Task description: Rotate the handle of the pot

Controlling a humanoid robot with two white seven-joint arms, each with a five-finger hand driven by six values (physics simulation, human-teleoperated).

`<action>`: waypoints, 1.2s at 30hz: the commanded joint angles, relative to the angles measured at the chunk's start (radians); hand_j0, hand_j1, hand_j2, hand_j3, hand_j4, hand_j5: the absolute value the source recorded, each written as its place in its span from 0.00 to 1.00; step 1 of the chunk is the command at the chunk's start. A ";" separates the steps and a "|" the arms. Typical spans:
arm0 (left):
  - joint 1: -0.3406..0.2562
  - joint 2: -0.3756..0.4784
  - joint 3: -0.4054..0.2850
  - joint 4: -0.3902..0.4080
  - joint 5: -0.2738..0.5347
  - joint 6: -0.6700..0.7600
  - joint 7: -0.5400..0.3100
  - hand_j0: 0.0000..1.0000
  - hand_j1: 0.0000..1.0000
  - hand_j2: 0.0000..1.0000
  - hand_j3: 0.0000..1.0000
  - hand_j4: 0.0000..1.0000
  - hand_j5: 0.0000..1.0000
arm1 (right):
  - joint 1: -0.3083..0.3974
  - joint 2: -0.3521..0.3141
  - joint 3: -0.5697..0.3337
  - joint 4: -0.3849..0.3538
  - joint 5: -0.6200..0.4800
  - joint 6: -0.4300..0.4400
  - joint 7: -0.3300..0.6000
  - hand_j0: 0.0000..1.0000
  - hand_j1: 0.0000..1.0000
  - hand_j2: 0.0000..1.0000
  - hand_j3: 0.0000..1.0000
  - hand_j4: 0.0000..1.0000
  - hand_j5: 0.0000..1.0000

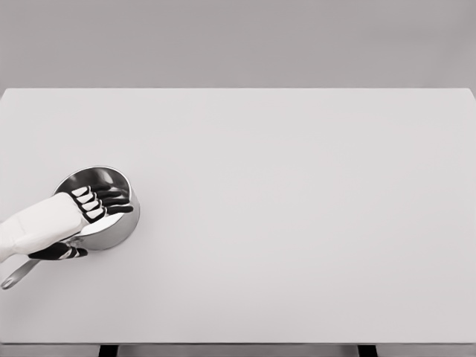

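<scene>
You see the steel pot (111, 223) sitting near the left edge of the white desk (297, 223), toward its front half. Its long handle (16, 277) runs down and left, nearly to the picture's edge. Nothing else lies on the desk around it. The left hand (78, 212) reaches in from the left and covers the pot's near rim: four fingers (111, 199) extend over the opening, the thumb lies below by the handle's root, the hand open and not holding the pot.

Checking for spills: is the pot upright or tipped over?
Upright. The pot sits on the table with its round opening facing up; the left hand covers part of the rim.
</scene>
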 commanded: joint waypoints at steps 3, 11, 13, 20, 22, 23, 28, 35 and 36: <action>0.008 0.006 0.001 -0.001 0.007 0.000 0.013 1.00 1.00 1.00 1.00 1.00 1.00 | 0.000 0.000 0.000 0.000 0.000 0.000 0.000 1.00 1.00 1.00 1.00 1.00 1.00; 0.028 0.015 0.009 0.001 0.021 0.000 0.023 1.00 1.00 1.00 1.00 1.00 1.00 | 0.000 0.000 0.000 0.000 0.000 0.000 0.000 1.00 1.00 1.00 1.00 1.00 1.00; 0.043 0.024 0.012 0.001 0.035 0.000 0.024 1.00 1.00 1.00 1.00 1.00 1.00 | 0.000 0.000 0.000 0.000 0.000 0.000 0.000 1.00 1.00 1.00 1.00 1.00 1.00; 0.061 0.024 0.017 0.001 0.044 0.000 0.024 1.00 1.00 1.00 1.00 1.00 1.00 | 0.000 0.000 0.000 0.000 0.000 0.000 0.000 1.00 1.00 1.00 1.00 1.00 1.00; 0.089 0.024 0.044 0.001 0.052 0.000 0.026 1.00 1.00 1.00 1.00 1.00 1.00 | 0.000 0.000 0.000 0.000 0.000 0.000 0.000 1.00 1.00 1.00 1.00 1.00 1.00; 0.098 0.024 0.052 0.001 0.052 0.000 0.026 1.00 1.00 1.00 1.00 1.00 1.00 | 0.000 0.000 0.000 0.000 0.000 0.000 0.000 1.00 1.00 1.00 1.00 1.00 1.00; 0.127 0.024 0.073 0.001 0.064 0.000 0.026 1.00 1.00 1.00 1.00 1.00 1.00 | 0.000 0.000 0.000 0.000 0.000 0.000 0.002 1.00 1.00 1.00 1.00 1.00 1.00; 0.144 0.024 0.092 0.001 0.072 0.000 0.027 1.00 1.00 1.00 1.00 1.00 1.00 | 0.000 0.000 0.000 0.000 0.000 0.000 0.000 1.00 1.00 1.00 1.00 1.00 1.00; 0.146 0.023 0.093 0.001 0.072 0.000 0.026 1.00 1.00 1.00 1.00 1.00 1.00 | 0.000 0.000 0.000 0.000 0.000 0.000 0.000 1.00 1.00 1.00 1.00 1.00 1.00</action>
